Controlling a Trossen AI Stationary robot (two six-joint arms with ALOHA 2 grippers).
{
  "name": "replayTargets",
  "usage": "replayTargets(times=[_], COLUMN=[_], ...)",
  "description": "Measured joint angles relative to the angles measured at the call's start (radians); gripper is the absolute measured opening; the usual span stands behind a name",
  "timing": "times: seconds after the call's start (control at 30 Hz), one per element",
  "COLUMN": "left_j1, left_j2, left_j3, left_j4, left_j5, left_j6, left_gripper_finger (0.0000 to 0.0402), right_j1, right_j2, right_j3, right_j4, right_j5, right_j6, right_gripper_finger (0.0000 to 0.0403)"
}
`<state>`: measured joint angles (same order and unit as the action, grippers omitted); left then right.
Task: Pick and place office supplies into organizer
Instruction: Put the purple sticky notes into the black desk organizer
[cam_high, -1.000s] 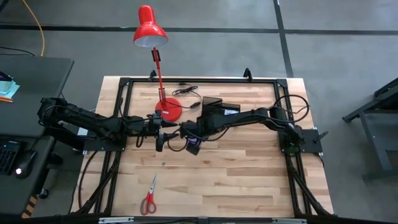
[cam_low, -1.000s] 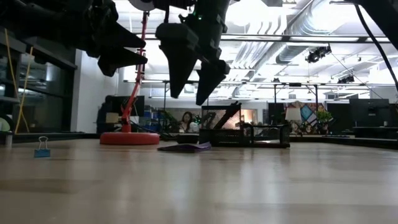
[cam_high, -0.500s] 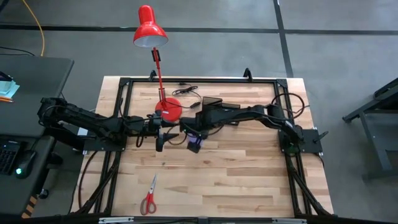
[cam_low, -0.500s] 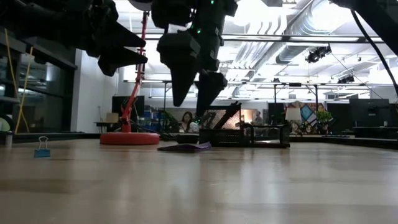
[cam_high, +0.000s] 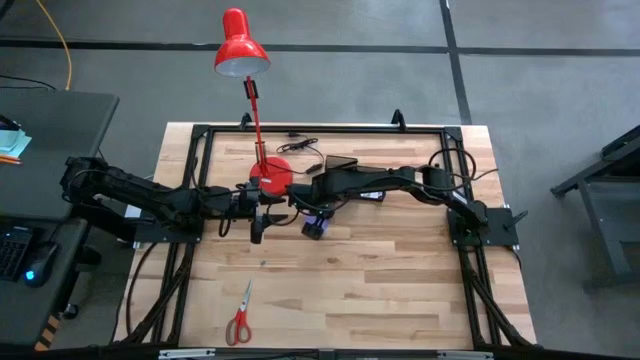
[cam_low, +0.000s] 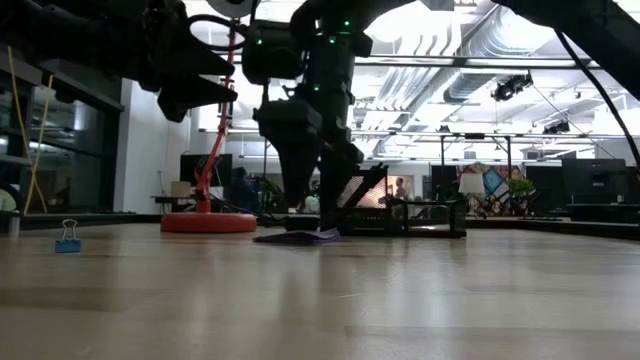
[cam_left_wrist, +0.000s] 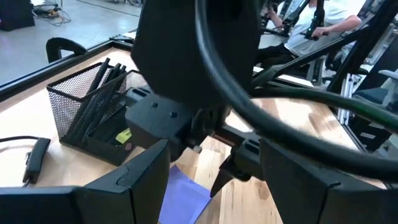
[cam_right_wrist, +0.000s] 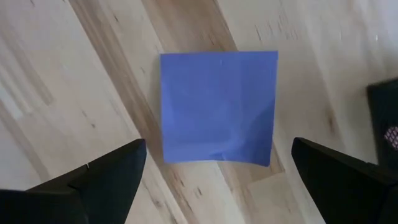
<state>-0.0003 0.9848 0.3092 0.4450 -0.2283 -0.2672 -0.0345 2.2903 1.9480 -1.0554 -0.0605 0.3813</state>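
Purple notepad (cam_right_wrist: 217, 107) laid flat on tabletop (cam_high: 400, 280), square, no long axis. Right gripper (cam_right_wrist: 217, 180) poised above, jaws spread. Left gripper (cam_high: 256, 228) held nearby, jaws spread.

No readable text — no labels, brands, numbers — anywhere.
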Motion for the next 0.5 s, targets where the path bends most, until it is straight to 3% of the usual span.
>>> replayTargets(times=[0.5], left_j1=[0.0], left_j2=[0.0], left_j3=[0.0], left_j4=[-0.002], left_j5=[0.0], left_j6=[0.0], left_gripper_finger=[0.0233], right_j1=[0.0], right_j2=[0.048], right_j3=[0.0], right_j4=[0.046], right_j5=[-0.061], right_j6=[-0.062], right_gripper_finger=[0.0399])
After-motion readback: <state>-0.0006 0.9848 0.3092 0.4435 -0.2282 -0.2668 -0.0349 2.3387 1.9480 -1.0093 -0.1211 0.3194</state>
